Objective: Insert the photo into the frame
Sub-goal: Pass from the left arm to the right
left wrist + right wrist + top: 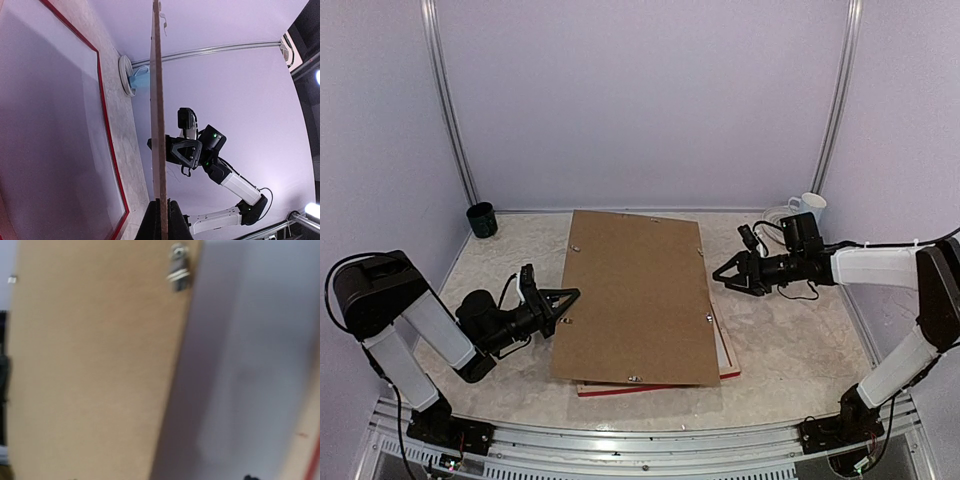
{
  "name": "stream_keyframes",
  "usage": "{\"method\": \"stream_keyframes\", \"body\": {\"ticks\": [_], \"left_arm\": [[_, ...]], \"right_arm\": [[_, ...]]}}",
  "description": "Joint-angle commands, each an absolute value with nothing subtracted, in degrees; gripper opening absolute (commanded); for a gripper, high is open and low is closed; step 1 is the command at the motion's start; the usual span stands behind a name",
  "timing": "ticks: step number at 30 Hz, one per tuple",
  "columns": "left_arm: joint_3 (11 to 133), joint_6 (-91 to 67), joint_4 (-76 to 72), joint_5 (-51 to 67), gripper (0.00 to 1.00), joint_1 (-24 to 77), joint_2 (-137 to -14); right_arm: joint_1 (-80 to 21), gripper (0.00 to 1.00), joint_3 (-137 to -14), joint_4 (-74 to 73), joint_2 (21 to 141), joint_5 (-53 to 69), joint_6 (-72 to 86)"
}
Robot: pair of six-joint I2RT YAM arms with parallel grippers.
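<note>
The red frame [660, 385] lies flat on the table, its glass and red border also showing in the left wrist view [107, 150]. A brown backing board [635, 295] is held tilted above it. My left gripper [565, 297] is shut on the board's left edge, seen edge-on between its fingers [163, 220]. My right gripper [720, 272] is open just beside the board's right edge. The blurred right wrist view shows mostly the board [90, 370] and glass. A white strip [725, 350] shows under the board. The photo is hidden.
A dark green cup [481, 218] stands at the back left corner. A white mug [810, 205] on a white plate [778, 213] stands at the back right, behind my right arm. Walls and metal rails enclose the table.
</note>
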State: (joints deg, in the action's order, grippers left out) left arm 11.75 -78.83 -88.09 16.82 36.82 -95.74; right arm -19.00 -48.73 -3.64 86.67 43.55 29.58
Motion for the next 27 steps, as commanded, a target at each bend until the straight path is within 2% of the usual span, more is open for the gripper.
{"method": "stream_keyframes", "body": {"ticks": [1, 15, 22, 27], "left_arm": [[13.70, -79.04, -106.09, 17.56, 0.00, 37.31, -95.34], [13.93, -79.01, -106.13, 17.32, 0.00, 37.69, -95.78], [13.71, -78.65, -106.11, 17.05, 0.00, 37.71, -95.95], [13.71, -78.71, -106.12, 16.88, 0.00, 37.71, -96.62]], "right_arm": [[-19.15, 0.71, -44.54, 11.66, 87.97, 52.94, 37.48], [-22.24, 0.67, -42.17, 30.57, 97.51, 56.68, 45.94], [-22.76, 0.60, -41.22, 41.05, 100.95, 60.34, 52.82], [-22.76, 0.51, -39.94, 46.86, 102.82, 62.20, 56.76]]}}
